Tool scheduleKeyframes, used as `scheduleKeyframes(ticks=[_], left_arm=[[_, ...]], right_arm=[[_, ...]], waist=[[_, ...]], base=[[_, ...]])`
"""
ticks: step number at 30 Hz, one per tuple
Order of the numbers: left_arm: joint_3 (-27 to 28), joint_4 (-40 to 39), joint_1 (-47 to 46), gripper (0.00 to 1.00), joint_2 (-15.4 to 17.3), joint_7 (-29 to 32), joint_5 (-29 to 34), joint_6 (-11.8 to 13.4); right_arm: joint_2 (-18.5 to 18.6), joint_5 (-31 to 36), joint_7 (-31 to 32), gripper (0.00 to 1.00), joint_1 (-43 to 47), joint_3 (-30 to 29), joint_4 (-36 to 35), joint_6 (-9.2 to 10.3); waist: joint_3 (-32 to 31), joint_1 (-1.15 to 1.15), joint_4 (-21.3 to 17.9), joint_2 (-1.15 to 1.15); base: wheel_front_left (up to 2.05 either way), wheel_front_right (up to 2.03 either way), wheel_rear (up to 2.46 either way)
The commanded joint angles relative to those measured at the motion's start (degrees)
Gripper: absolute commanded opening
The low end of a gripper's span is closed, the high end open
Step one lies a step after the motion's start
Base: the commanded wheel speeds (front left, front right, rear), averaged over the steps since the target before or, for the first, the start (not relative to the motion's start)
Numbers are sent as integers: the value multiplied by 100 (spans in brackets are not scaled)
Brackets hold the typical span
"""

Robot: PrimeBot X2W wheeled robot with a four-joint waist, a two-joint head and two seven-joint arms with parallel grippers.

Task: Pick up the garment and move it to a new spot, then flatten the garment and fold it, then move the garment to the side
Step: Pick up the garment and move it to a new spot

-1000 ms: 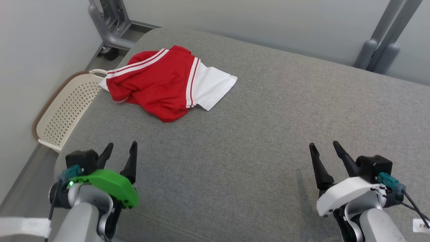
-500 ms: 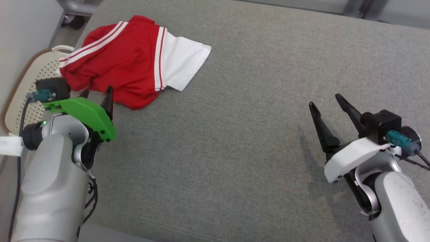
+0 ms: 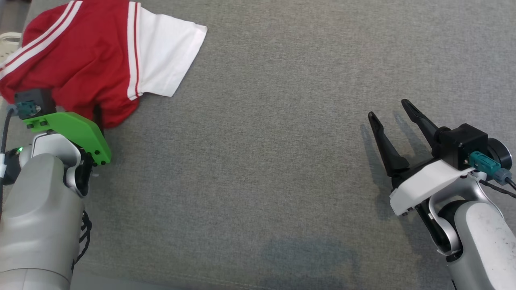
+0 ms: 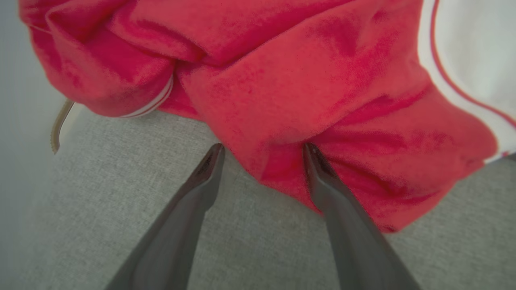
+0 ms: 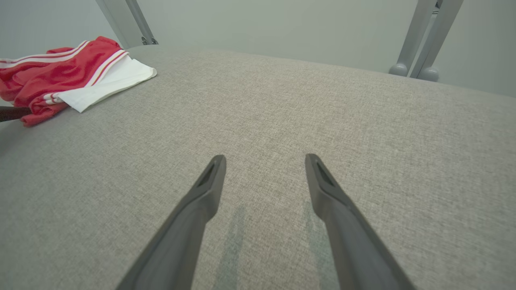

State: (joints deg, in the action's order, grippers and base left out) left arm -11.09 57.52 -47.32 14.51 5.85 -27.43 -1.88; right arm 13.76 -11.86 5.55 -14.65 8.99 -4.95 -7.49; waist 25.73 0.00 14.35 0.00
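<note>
The garment (image 3: 80, 60) is a crumpled red and white piece with white stripes, lying at the far left of the grey surface; it also shows in the right wrist view (image 5: 60, 72). My left gripper (image 4: 262, 151) is open at its near edge. A red fold (image 4: 282, 80) bulges between the tips, one fingertip (image 4: 312, 151) lies against the cloth and the other over bare grey fabric. In the head view the arm's green cover (image 3: 68, 129) hides most of those fingers. My right gripper (image 3: 388, 108) hovers open and holds nothing, far to the right (image 5: 264, 157).
A grey upholstered surface (image 3: 262, 169) spreads under both arms. A cream perforated basket's rim (image 3: 8, 38) pokes out past the garment at the left edge. Grey metal frame legs (image 5: 419, 40) stand beyond the surface's far edge, against a pale wall.
The head camera has tipped down and closer. My left gripper has reached forward to the garment's near edge, still open. The right gripper has edged forward, open. The garment lies as before.
</note>
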Motion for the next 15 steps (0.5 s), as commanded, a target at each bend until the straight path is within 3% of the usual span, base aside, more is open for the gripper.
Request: scheduleKeyframes(ticks=[1, 3, 4, 5, 6, 15], left_arm=[[18, 97, -91, 100, 35, -37, 11, 72], [33, 230, -125, 100, 65, -77, 5, 90], [57, 278, -161, 80, 61, -106, -37, 87], [68, 313, -204, 33, 75, -156, -44, 94], [80, 332, -238, 0, 85, -231, -52, 87], [76, 331, -573, 0, 72, -1006, 10, 194]], right_arm=[[29, 47, 24, 100, -68, 28, -34, 0], [51, 47, 23, 100, -54, 62, -48, 0], [66, 46, 29, 100, -39, 64, -53, 0], [72, 43, 30, 100, -23, 68, -52, 0], [73, 39, 29, 100, -5, 70, -43, 0], [-186, -84, -253, 100, 148, 147, 349, 0]], waist=[[90, 0, -176, 0], [81, 0, -223, 0], [75, 0, -236, 0], [64, 0, -245, 0], [47, 0, -253, 0], [-556, 0, -316, 0]], base=[[0, 0, 0], [0, 0, 0], [0, 0, 0], [0, 0, 0], [0, 0, 0], [0, 0, 0]])
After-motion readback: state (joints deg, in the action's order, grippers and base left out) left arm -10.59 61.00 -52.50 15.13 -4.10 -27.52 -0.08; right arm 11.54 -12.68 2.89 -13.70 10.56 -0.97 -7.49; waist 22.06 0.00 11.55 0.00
